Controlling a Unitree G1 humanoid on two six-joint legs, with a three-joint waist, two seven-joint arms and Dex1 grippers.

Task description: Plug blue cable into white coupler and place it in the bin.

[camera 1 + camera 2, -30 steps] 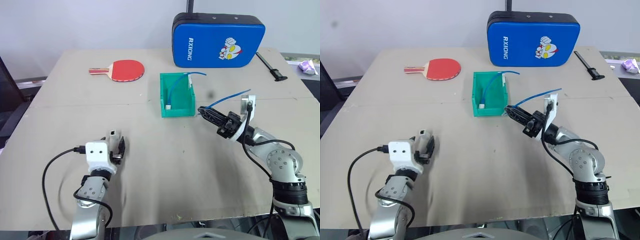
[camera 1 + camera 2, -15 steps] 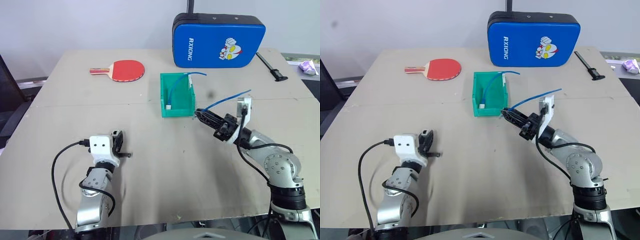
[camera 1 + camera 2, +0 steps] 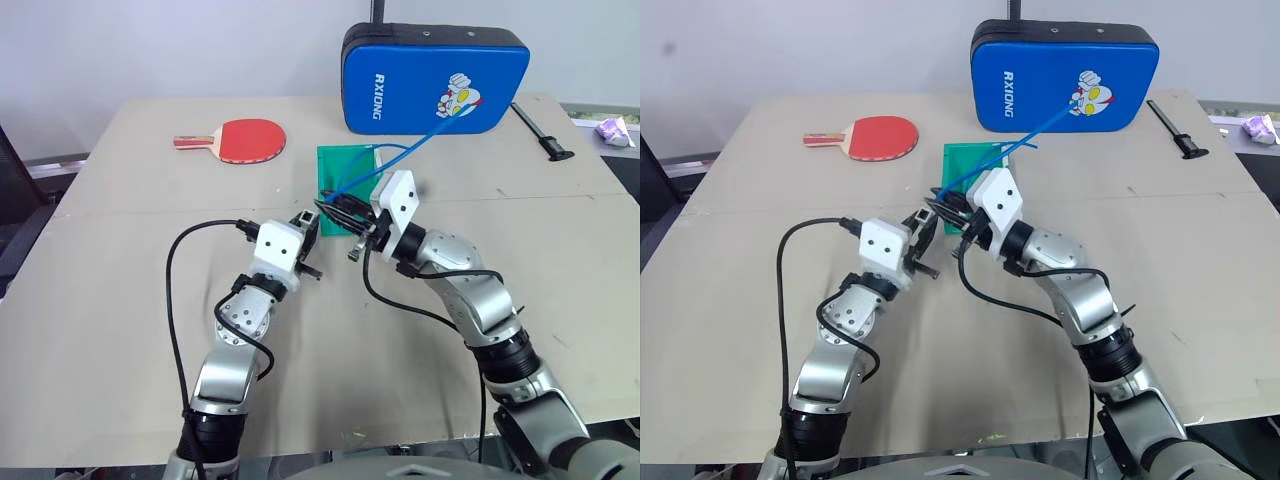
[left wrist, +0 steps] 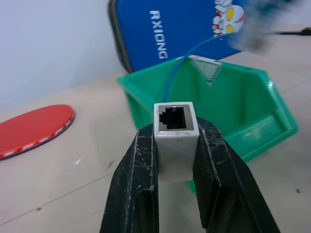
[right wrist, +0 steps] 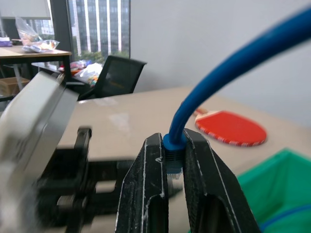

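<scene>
Meeting above the middle of the tan surface, both arms hold their parts just short of the green bin. The left gripper has its jaws clamped on the white coupler, dark socket facing up. Just beside it, toward three o'clock, the right gripper has its jaws pinched on the plug end of the blue cable, which arcs up toward one o'clock. A second blue cable lies inside the bin. Farther off, a red paddle lies at eleven o'clock and a blue padded case stands at one o'clock.
</scene>
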